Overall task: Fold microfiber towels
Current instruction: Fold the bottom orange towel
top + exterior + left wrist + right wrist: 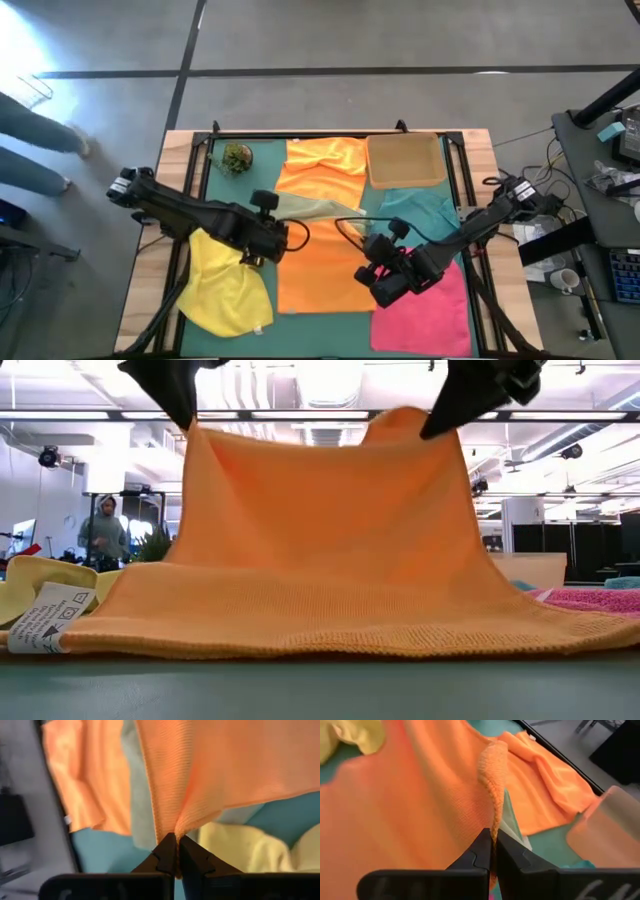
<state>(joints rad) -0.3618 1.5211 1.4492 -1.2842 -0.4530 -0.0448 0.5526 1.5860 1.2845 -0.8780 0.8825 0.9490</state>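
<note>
My worktop (160,250) is a pale wooden board with a dark teal mat laid over its middle, and over half of that mat is covered in soft cloth. The largest piece is the ribbed orange towel (320,550) at the centre near the front edge: I have it pinched at two corners and lifted, so it hangs like a tent, its knitted hem resting on the mat. My left hand (172,851) is clamped tight on one bunched corner, and my right hand (492,851) is clamped on the other, where the fuzzy edge curls over. A second orange towel (322,165) lies rumpled toward the back edge. The yellow towel (228,290) sprawls in loose folds by the front left corner, its white label showing. The pink towel (425,310) lies flat and nubbly at the front right corner, the teal towel (425,212) behind it. A shallow tan tray (405,160) sits rectangular near the back right corner. An olive towel (305,207) peeks out between the orange ones. Smallest is the mossy plant ball (237,157) toward the back left corner.
</note>
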